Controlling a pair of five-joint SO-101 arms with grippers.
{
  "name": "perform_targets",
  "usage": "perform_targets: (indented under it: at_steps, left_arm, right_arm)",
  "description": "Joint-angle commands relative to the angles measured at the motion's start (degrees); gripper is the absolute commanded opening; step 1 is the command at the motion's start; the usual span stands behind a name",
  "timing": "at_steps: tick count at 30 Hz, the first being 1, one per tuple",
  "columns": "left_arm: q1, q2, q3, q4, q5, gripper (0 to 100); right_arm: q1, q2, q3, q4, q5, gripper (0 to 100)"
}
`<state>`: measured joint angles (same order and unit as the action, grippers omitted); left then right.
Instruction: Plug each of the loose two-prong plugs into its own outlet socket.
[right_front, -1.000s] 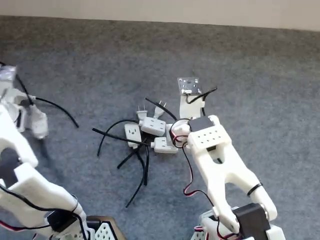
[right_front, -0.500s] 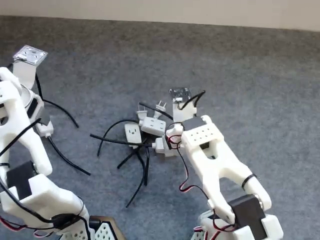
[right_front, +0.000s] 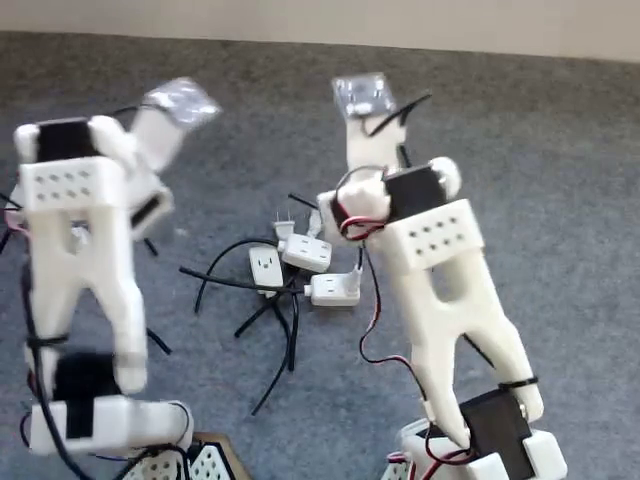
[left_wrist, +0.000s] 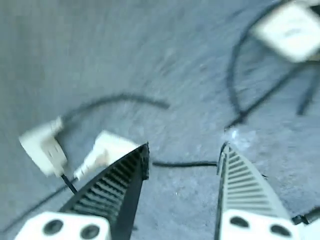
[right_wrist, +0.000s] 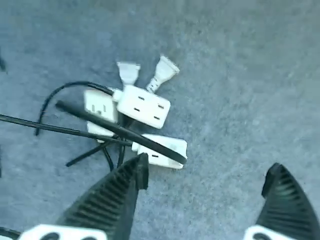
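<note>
plugs (right_wrist: 128, 73): white, two prongs, black cords
sockets (right_wrist: 145, 106): chunky white blocks, bunched up
left jaws: wide, empty
right jaws: wide, empty

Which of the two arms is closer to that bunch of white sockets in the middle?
The right. The right gripper hangs just beside the white sockets. The left gripper is off to the side by two white cord ends, with the sockets farther off.

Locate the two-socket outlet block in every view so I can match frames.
High view: two-socket outlet block at the middle of the cable tangle.
Right wrist view: same block, two loose plugs beside it.
Left wrist view: blurred white block at the edge; cannot tell if it matches.
Shared landmark: the smaller outlet block right beside it.
</note>
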<state>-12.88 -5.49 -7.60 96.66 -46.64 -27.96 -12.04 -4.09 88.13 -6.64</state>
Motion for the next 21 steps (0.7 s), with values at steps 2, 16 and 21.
perform_targets:
  at_steps: [2,16,21]
  left_arm:
    - [14.4,-11.1,9.3,1.3,-5.1,24]
    - [35.7,-27.4,49.6,-30.8,-10.2,25]
    - [36.8,-27.3,51.3,-36.8,-6.7,28]
  right_arm:
    - [9.6,-1.5,-20.3,10.0,3.6,34.6]
    - [29.6,-9.2,5.0,-3.5,9.9,34.6]
    - [29.2,-29.5,26.7,-13.1,11.5,34.6]
